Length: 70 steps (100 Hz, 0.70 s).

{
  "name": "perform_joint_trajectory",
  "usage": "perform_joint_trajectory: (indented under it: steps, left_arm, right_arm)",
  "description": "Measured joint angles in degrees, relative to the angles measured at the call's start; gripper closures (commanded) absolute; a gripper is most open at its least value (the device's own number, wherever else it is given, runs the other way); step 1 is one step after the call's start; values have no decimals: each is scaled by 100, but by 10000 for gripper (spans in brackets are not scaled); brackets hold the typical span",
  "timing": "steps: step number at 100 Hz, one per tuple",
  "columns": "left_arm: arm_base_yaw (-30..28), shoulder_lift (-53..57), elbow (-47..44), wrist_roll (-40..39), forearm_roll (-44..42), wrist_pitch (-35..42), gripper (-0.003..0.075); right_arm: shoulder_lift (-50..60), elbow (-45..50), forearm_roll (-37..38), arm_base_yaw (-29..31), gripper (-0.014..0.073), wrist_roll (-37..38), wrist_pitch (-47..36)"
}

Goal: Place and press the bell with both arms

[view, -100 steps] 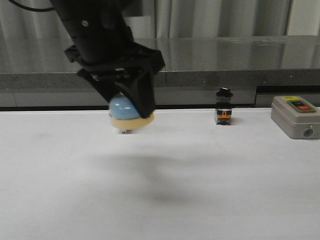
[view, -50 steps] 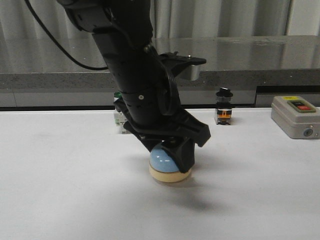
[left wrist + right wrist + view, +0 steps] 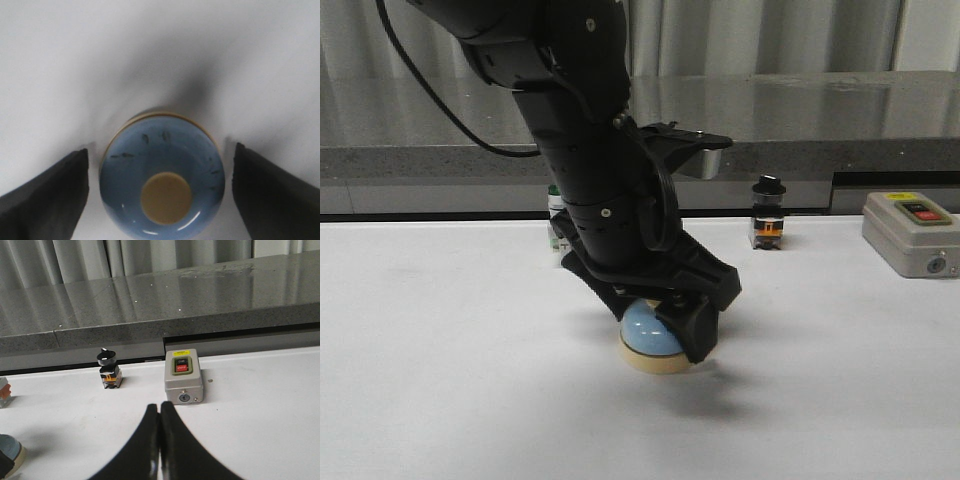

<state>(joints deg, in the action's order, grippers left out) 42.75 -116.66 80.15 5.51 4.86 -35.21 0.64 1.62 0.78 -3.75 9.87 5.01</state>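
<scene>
While the small light-blue dome-shaped bell (image 3: 652,337) with its cream base and cream button sits on the white desk (image 3: 440,380) near the middle, the black left gripper (image 3: 665,335) straddles it, fingers (image 3: 47,192) spread apart on either side with slim gaps to the dome. Off to the right, the right gripper (image 3: 159,440) has its fingers pressed together, empty. Farther back stand a black-knobbed selector switch (image 3: 767,213) and, at the far right, a grey box with red and black buttons (image 3: 912,233).
</scene>
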Motion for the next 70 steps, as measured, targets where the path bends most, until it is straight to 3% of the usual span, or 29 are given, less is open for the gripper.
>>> perform_joint_trajectory:
  steps: [33, 70]
  left_arm:
    - [0, 15, 291, 0, 40, -468, 59]
    - [-253, 1140, 200, -52, 91, -807, 59]
  right_arm:
    - [0, 0, 0, 0, 658, 0, 0]
    - [0, 0, 0, 0, 658, 0, 0]
